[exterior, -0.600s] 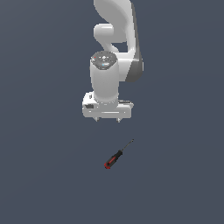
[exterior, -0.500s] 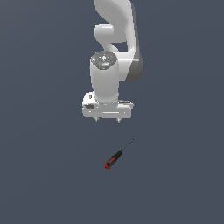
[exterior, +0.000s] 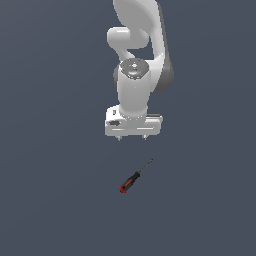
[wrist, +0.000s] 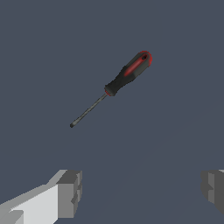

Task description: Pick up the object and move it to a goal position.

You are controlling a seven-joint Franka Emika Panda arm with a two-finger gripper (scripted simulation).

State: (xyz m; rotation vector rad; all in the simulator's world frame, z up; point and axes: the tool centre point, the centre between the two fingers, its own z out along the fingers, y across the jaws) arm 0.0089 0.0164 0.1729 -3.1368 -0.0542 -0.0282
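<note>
The screwdriver (exterior: 131, 181) has a red-and-black handle and a thin dark shaft. It lies flat on the dark grey floor, slantwise, its tip toward the arm. In the wrist view the screwdriver (wrist: 118, 81) lies beyond the fingertips. My gripper (exterior: 132, 137) hangs from the white arm, pointing down, above and behind the screwdriver, apart from it. Its two fingers (wrist: 70, 192) stand wide apart with nothing between them, so it is open and empty.
A plain dark grey floor (exterior: 55, 200) fills both views. The white arm (exterior: 137, 65) rises behind the gripper to the top of the exterior view. No other objects show.
</note>
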